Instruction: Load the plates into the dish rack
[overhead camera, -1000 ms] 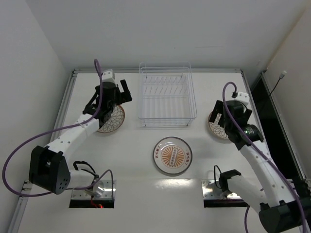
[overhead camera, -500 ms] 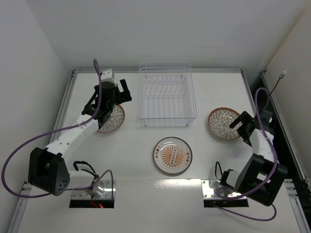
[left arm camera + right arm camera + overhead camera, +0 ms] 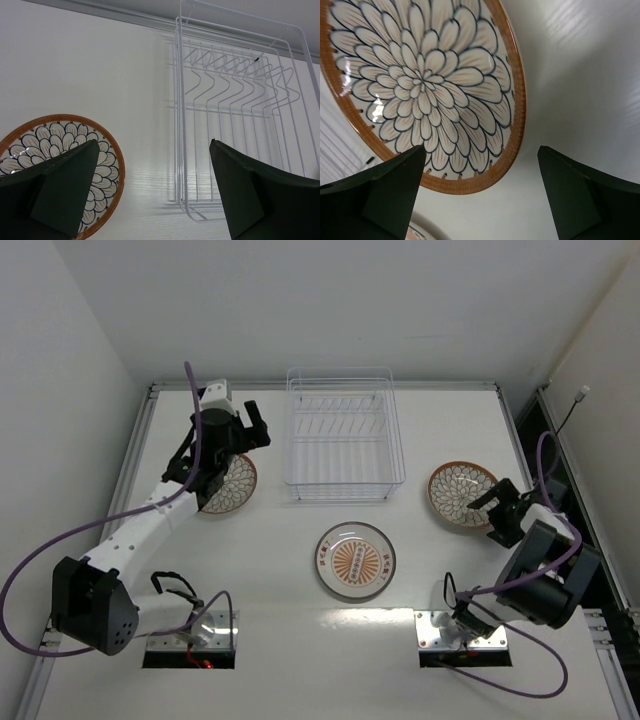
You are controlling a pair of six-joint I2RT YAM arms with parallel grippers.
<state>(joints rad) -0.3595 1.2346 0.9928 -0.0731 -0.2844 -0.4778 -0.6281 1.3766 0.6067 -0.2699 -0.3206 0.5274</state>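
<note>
Table (image 3: 270,540): dish rack (image 3: 343,435) empty. Left plate (image 3: 232,485), centre plate (image 3: 355,560) and right plate (image 3: 462,495) all lie flat outside it. The right arm has folded back; right claw (image 3: 481,149) now gapes, empty, at the right plate's near edge. Left claw (image 3: 153,142) spread over the left plate, barely moved. Nothing is loaded yet.

The dish rack (image 3: 392,445) stood open-topped, only its wire dividers (image 3: 340,426) barring the inside. Bare table (image 3: 290,525) ran along the rack's near side up to the sunburst plate (image 3: 355,560). Left of the rack, the left gripper (image 3: 257,426) hung spread over a petal plate (image 3: 233,490); right of it, the wide-spread right gripper (image 3: 490,512) edged a second petal plate (image 3: 458,494).
</note>
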